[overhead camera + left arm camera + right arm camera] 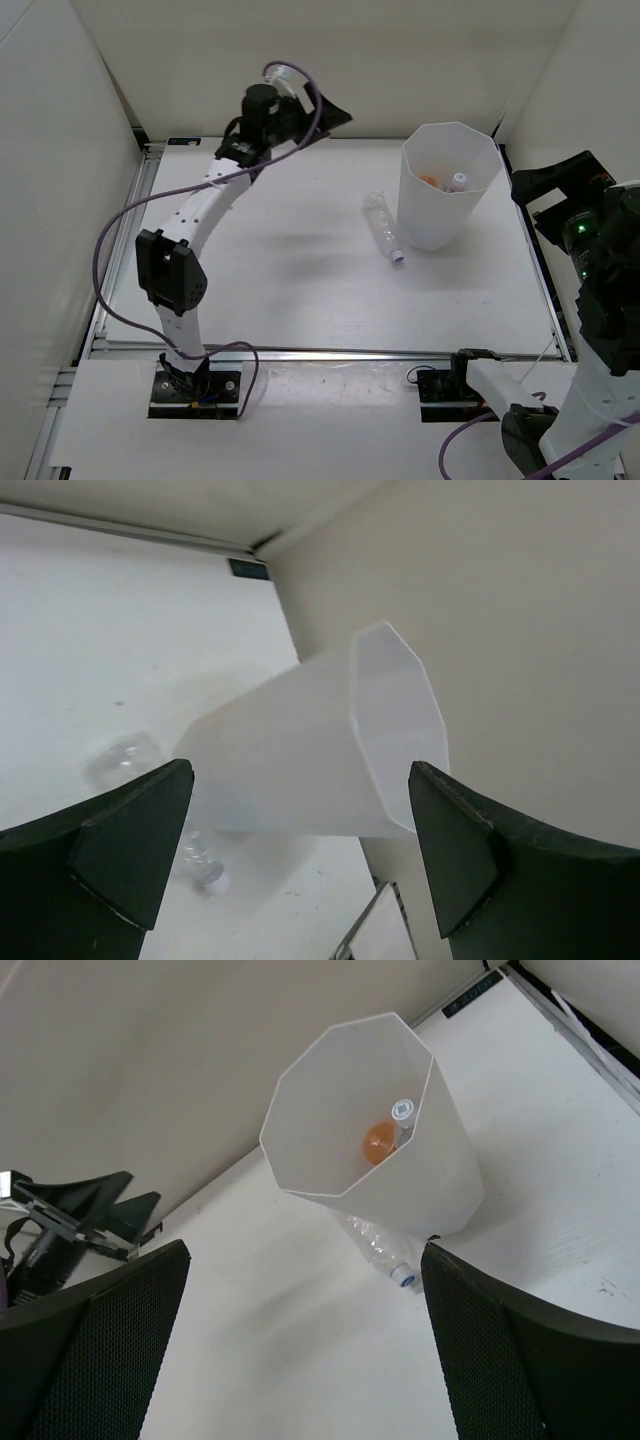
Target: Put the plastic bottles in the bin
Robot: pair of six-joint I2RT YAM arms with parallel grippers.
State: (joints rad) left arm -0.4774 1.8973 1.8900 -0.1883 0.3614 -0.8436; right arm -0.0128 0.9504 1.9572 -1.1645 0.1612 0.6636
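Note:
The white faceted bin point(432, 220) stands upright at the back right of the table. An orange bottle point(380, 1144) and a clear bottle with a white cap point(402, 1112) lie inside it. Another clear bottle point(383, 228) lies on the table against the bin's left side, its cap toward the near edge; it also shows in the right wrist view point(385, 1250) and the left wrist view point(130, 762). My left gripper point(328, 114) is open and empty, held high at the back, left of the bin point(300, 760). My right gripper point(545, 192) is open and empty, right of the bin point(440, 1175).
White walls close in the table at the back and on both sides. A metal rail point(330, 352) runs along the near edge. The left arm's purple cable point(120, 225) loops over the table's left part.

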